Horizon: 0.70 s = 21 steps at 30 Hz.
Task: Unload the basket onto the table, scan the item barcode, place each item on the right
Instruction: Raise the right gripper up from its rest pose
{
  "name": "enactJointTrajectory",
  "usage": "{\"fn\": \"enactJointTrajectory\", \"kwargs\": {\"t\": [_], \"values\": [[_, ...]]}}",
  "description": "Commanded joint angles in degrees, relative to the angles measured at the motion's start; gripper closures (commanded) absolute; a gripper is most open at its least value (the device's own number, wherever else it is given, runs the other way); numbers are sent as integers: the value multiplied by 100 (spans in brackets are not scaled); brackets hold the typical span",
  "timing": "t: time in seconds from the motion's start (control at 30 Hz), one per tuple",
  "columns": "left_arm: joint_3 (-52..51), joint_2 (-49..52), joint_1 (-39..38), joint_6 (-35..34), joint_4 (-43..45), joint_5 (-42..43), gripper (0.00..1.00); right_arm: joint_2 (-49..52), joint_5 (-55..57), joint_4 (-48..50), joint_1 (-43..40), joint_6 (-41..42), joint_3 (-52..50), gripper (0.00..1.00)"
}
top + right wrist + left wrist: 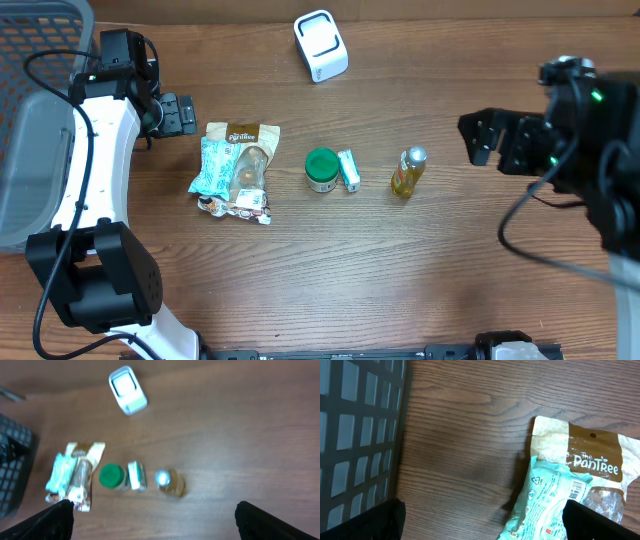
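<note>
The left claw (178,114) stands wide, its two dark fingertips (365,522) far apart at the lower corners of its own camera, with nothing between them but bare wooden table (400,270) and part of a teal packet. Just ahead of it, toward its right finger, lies the teal packet (545,502) with a printed barcode (576,489) facing up. The packet rests partly on a brown PanTree pouch (600,455) beneath it. Off the claw's other finger runs the grid wall of a grey basket (360,435). The right claw (487,140) is likewise spread wide and holds nothing, hanging clear of the table. Nearest in front of it lies a small bottle (408,172) of yellow liquid with a silver cap. Beyond that come a little white-and-green box (348,170) and, touching or just beside it, a green-lidded jar (321,168), with the two packets farthest off. A white device (320,45) sits well apart from both claws, off to one side of the row.
</note>
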Motion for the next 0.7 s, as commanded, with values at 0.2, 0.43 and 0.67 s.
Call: {"fn": "enactJointTrajectory", "kwargs": {"t": [0.2,0.43,0.67], "values": [[101,-109,-4,107,2,31,0,1073,-170,-463,190,-177,70,0],[101,-109,-4,107,2,31,0,1670,232,-564,577,-131,70,0],[101,-109,-4,107,2,31,0,2050,431,-555,839,164,70,0]]}}
